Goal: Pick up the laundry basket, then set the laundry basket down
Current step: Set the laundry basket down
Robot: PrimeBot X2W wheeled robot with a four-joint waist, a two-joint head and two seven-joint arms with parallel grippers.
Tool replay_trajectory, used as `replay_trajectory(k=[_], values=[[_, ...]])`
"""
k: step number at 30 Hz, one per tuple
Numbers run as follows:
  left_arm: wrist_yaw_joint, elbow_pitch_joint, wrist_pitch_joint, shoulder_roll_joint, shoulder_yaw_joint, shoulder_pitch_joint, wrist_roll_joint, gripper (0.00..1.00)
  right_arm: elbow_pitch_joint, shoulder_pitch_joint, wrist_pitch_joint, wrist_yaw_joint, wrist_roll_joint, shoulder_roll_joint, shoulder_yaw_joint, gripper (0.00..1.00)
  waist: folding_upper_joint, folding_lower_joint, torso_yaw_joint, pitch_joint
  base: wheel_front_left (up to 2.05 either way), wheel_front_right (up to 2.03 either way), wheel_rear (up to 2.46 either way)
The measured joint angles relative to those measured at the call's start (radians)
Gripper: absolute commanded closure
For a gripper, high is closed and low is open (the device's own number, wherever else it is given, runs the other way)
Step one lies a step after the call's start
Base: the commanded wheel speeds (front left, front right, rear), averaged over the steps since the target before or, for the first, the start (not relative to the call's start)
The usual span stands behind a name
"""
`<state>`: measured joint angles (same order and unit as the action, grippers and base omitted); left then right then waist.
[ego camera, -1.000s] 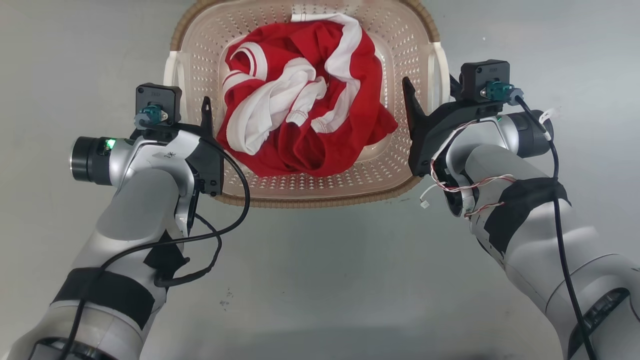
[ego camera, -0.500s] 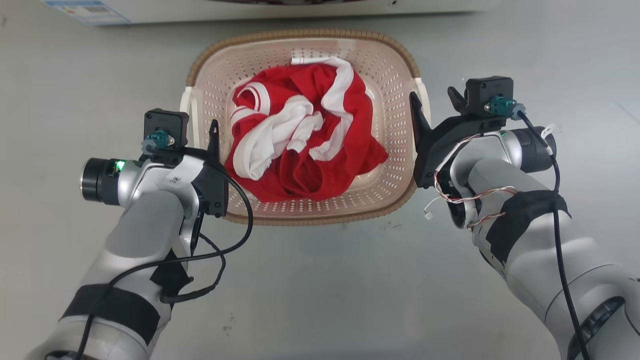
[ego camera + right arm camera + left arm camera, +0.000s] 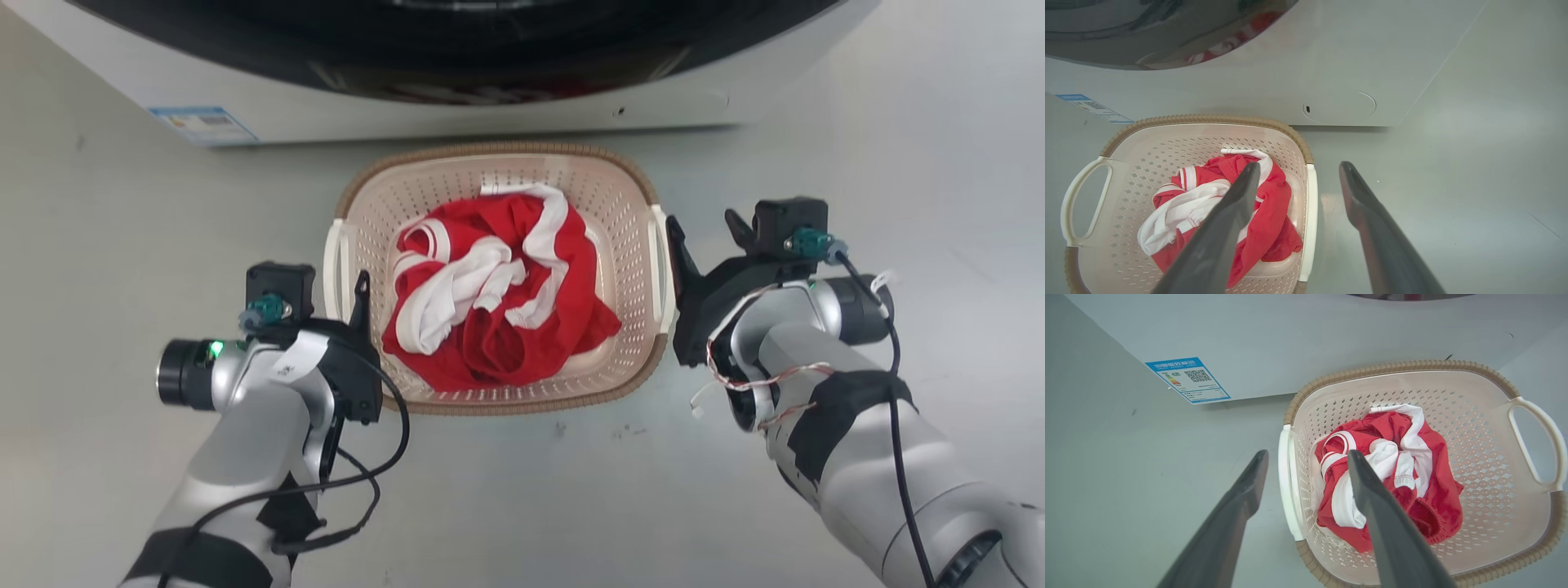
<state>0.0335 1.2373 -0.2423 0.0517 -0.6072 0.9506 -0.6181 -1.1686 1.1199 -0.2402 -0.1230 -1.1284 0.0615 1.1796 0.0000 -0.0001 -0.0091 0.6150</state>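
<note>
The laundry basket [image 3: 490, 152] stands on the grey floor, cream and perforated with a brown rim, holding a red and white garment [image 3: 498, 302]. My left gripper [image 3: 339, 287] is open above the white left handle [image 3: 333, 261]. In the left wrist view that gripper [image 3: 1306, 457] straddles the handle [image 3: 1286, 477] without touching it. My right gripper [image 3: 702, 227] is open beside the right handle [image 3: 660, 261]. The right wrist view shows the right gripper [image 3: 1299, 166] with one finger over the basket [image 3: 1208, 118] and one outside, clear of the handle [image 3: 1310, 212].
A white washing machine [image 3: 457, 106] with a dark door stands right behind the basket, a blue label [image 3: 204, 124] on its front. Bare grey floor [image 3: 522, 506] lies in front of the basket and to both sides.
The camera has risen, so the washing machine has come into view and the basket looks smaller. Both grippers stay open over the handles, and the basket has not shifted on the floor.
</note>
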Motion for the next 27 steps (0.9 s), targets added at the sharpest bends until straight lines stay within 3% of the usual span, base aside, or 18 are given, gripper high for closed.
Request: replay_trajectory(k=[16,27], values=[[0.011,-0.137,-0.007,-0.003,0.056,-0.224,-0.014,0.0,0.007,-0.185,-0.009,0.018,-0.001,-0.001,-0.049,0.0,-0.0001,-0.0002,-0.004,-0.229,0.0,0.0,0.0],[0.032,-0.261,-0.007,0.049,0.098,-0.403,0.008,0.0,0.078,-0.321,-0.009,0.016,0.017,0.009,-0.13,0.0,-0.0002,-0.0001,-0.007,-0.371,0.0,0.0,0.0]])
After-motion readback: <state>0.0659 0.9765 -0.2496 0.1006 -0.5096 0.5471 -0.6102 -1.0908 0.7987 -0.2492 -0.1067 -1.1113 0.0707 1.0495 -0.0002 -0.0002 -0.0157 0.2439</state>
